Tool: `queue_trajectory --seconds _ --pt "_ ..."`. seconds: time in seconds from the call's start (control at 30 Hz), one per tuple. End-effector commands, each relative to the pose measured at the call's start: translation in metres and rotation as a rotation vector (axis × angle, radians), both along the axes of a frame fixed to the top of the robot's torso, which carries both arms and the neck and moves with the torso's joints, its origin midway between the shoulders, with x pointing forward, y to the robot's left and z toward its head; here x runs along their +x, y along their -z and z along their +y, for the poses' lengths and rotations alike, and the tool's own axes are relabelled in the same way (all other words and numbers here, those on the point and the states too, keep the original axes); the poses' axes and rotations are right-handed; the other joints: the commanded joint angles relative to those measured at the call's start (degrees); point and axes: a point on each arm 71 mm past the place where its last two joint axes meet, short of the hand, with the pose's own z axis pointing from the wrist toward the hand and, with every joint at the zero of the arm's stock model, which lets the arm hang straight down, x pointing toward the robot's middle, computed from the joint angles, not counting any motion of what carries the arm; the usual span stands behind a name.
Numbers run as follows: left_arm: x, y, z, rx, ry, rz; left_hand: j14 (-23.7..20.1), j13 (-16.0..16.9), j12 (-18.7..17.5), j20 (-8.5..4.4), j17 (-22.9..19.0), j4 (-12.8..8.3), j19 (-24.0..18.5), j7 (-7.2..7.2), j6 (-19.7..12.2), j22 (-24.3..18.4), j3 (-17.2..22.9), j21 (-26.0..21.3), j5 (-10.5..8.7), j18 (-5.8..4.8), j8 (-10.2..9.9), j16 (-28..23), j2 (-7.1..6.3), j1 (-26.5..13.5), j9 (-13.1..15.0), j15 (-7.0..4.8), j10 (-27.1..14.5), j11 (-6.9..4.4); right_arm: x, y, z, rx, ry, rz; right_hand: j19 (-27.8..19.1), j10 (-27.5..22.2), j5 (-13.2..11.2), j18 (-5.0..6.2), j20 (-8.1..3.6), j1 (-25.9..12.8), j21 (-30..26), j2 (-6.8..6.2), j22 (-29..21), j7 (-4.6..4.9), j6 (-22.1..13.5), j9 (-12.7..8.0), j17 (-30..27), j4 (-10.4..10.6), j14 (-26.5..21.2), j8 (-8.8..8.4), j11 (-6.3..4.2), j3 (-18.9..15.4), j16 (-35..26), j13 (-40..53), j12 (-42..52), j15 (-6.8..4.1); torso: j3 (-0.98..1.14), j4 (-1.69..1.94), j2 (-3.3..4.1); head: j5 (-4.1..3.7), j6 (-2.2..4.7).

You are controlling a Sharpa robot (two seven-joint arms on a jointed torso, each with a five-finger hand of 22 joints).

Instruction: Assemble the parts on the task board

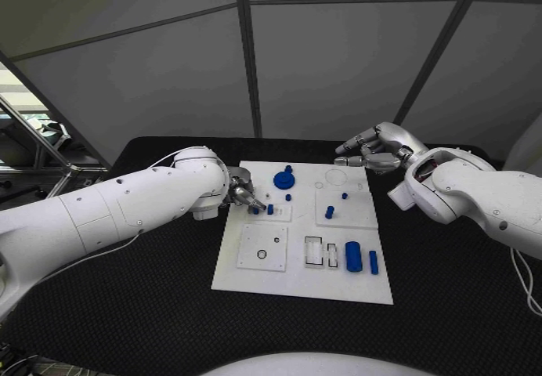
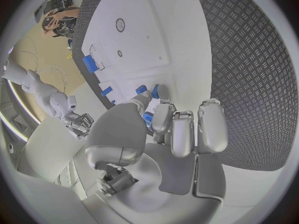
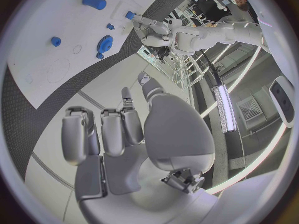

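Left robot hand (image 1: 243, 196) sits low over the task board (image 1: 303, 280), seemingly pinching a small blue peg (image 2: 148, 115) upright, probably to seat it in a hole there. Right robot hand (image 1: 378, 149) hovers beyond the board's far edge, fingers loosely curled, grasping nothing.

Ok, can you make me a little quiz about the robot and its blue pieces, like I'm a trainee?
1. True or false: the right hand is holding a blue piece.
2. Which hand is down at the task board, pinching a small blue peg? A) left hand B) right hand C) both
3. Fill in: the blue gear lies at the board's ___ end, away from the robot.
Key: 1 false; 2 A; 3 far.
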Motion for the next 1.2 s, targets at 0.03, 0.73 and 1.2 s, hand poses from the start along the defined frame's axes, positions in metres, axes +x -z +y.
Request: queue_trajectory --seconds 0.03,0.73,1.2 --pt "0.0 0.003 0.005 0.007 -0.022 -0.007 5.64 7.69 0.31 -0.19 13.3 1.29 0.41 -0.06 0.47 2.59 -0.69 0.0 -1.15 -3.49 0.1 0.22 -0.43 -0.53 0.11 -0.22 0.5 -0.02 0.0 -0.001 0.001 0.001 -0.008 -0.003 0.23 -0.23 0.3 0.89 -0.3 -0.34 -0.19 0.22 2.85 0.11 0.13 0.08 -0.07 0.05 2.66 -0.25 0.02 0.06 -0.17 1.84 -0.21 -0.43 -0.04 0.02 0.02 -0.12 0.13" --pt "0.01 -0.02 0.016 -0.205 -0.138 -0.158 4.51 3.78 -11.18 0.02 9.76 9.37 -2.46 0.76 -1.63 -1.22 -7.66 -4.13 -7.86 -2.4 -1.69 -3.66 -2.45 -1.16 -0.36 0.2 -3.56 0.58 0.0 -0.002 -0.001 0.004 0.0 -0.013 0.15 -0.32 0.29 0.93 -0.3 -0.42 -0.31 0.12 2.67 0.13 -0.04 0.06 -0.29 -0.02 2.61 -0.32 0.04 0.02 -0.3 1.69 -0.35 -0.42 0.04 0.08 0.01 -0.53 0.12" --pt "0.015 -0.034 -0.011 -0.412 -0.017 -0.312 -16.66 -18.71 -50.47 4.7 -24.31 2.56 -24.36 6.14 -7.54 -29.78 -5.02 -38.78 -2.88 3.04 -11.73 -47.11 -3.18 18.32 -19.16 5.54 -24.48 5.95 0.001 -0.001 0.001 0.003 0.001 -0.01 0.16 -0.32 0.28 0.93 -0.3 -0.43 -0.3 0.11 2.68 0.13 -0.04 0.06 -0.29 -0.02 2.61 -0.32 0.05 0.01 -0.3 1.69 -0.35 -0.42 0.05 -0.03 0.07 -0.96 0.56"
